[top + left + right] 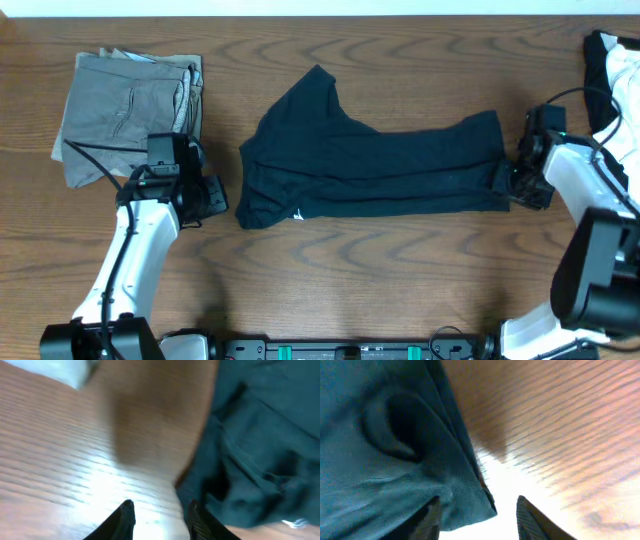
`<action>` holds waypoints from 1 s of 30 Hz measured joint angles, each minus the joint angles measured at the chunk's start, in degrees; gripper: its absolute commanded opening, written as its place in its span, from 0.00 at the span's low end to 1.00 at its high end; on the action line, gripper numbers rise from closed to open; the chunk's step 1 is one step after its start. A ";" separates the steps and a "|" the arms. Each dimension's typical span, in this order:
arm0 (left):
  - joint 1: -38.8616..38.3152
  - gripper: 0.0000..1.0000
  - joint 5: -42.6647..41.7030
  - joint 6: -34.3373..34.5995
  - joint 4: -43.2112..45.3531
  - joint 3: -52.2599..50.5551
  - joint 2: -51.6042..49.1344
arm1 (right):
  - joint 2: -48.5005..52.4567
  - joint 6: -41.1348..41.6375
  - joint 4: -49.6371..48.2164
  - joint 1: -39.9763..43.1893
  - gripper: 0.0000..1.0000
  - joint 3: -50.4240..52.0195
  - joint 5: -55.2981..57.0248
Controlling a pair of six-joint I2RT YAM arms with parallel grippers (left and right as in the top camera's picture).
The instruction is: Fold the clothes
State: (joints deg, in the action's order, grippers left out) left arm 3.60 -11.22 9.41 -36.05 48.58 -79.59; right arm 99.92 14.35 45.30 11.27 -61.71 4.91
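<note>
Left gripper (161,522) spread over glossy wood-grain table (400,270); right gripper (477,520) spread over rumpled dark T-shirt (370,165) edge.

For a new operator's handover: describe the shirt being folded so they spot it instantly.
Start at the middle of the wooden table. The T-shirt lies there as a long band, one sleeve pointing to the far edge. Unlike the grey shorts far left and the black-and-white garments far right, it is plain dark navy with a tiny white tag.
</note>
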 measured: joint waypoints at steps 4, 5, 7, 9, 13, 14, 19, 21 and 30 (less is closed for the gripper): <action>0.00 0.44 -5.95 -1.86 -4.04 7.82 -0.02 | -5.66 0.96 -2.49 1.73 0.55 -1.64 -2.75; -0.02 0.45 -7.19 -2.05 -5.01 10.64 -0.04 | -7.06 1.16 -3.72 1.88 0.55 -2.29 -4.15; -0.26 0.46 -8.79 -2.67 -6.34 15.72 -0.48 | -8.87 1.33 -6.05 1.99 0.57 -3.56 -7.34; -1.09 0.48 -9.88 -3.63 -6.88 21.31 -2.29 | -9.49 1.64 -8.46 1.99 0.58 -4.52 -10.43; -4.52 0.56 -11.06 -5.75 -5.53 31.15 -10.38 | -9.22 1.77 -11.96 1.99 0.58 -4.79 -16.13; -5.73 0.58 -11.26 -6.45 -3.85 33.68 -13.88 | -9.11 1.77 -12.52 1.99 0.58 -4.79 -17.57; -10.03 0.70 -11.56 -7.85 3.89 41.79 -28.87 | -8.81 1.79 -12.00 1.99 0.58 -4.79 -21.46; -11.58 0.71 -11.52 -8.04 6.73 44.57 -34.49 | -8.79 1.79 -10.97 1.99 0.58 -4.79 -22.12; -16.70 0.70 -7.19 -8.24 20.00 49.20 -50.69 | -8.76 1.77 -7.37 1.99 0.59 -4.79 -23.30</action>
State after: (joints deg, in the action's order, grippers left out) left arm -13.10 -18.41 1.17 -16.05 97.78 -130.28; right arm 91.15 16.12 37.93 13.26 -66.50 -18.39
